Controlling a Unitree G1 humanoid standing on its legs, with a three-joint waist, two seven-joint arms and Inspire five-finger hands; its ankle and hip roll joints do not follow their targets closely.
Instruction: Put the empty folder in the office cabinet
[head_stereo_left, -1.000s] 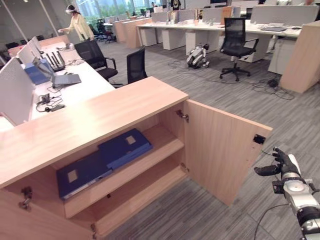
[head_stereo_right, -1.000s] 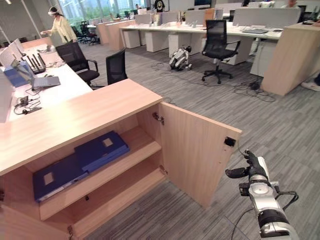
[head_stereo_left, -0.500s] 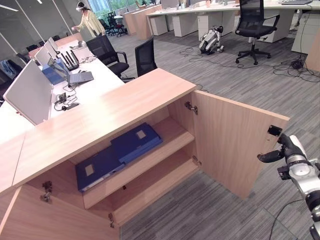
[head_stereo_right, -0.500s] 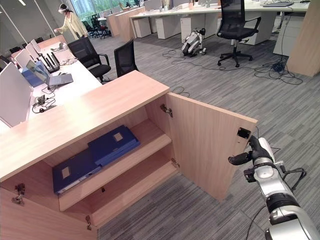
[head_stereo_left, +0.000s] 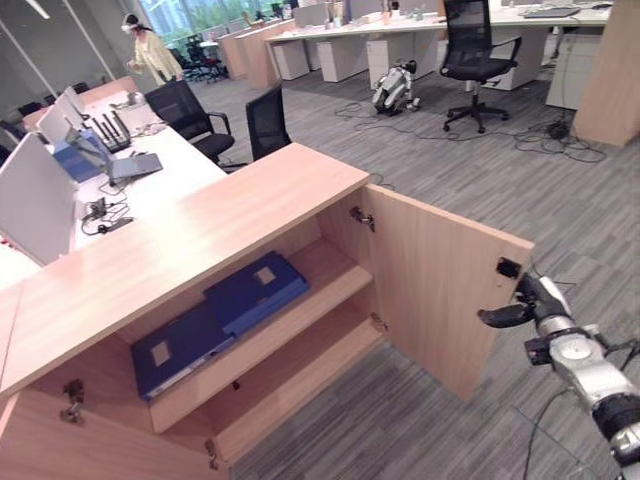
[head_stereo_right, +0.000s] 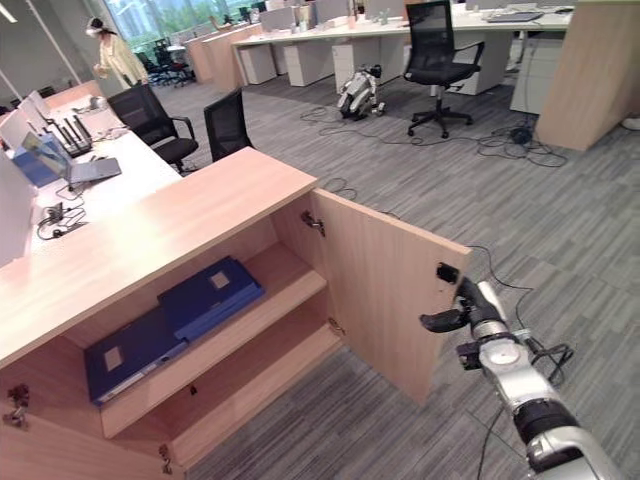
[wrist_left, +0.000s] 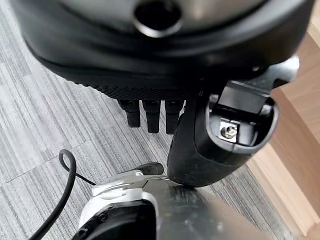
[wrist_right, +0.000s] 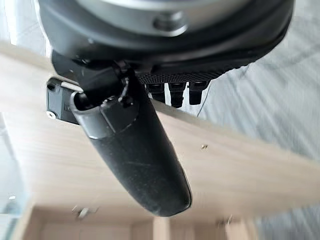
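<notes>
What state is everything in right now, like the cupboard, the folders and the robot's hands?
Cabinet door: swung wide open.
Blue folders: two, lying flat on the upper shelf.
Lower shelf: bare.
Right hand: at the door's outer edge, thumb out.
Left hand: hanging over the floor, holding nothing.

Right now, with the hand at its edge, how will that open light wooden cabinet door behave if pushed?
The light wooden cabinet door looks like a stiff panel and would probably swing on its hinges rather than flex. Pushed by the right hand at its free edge, it likely moves easily. It may bounce back when it closes.
</notes>
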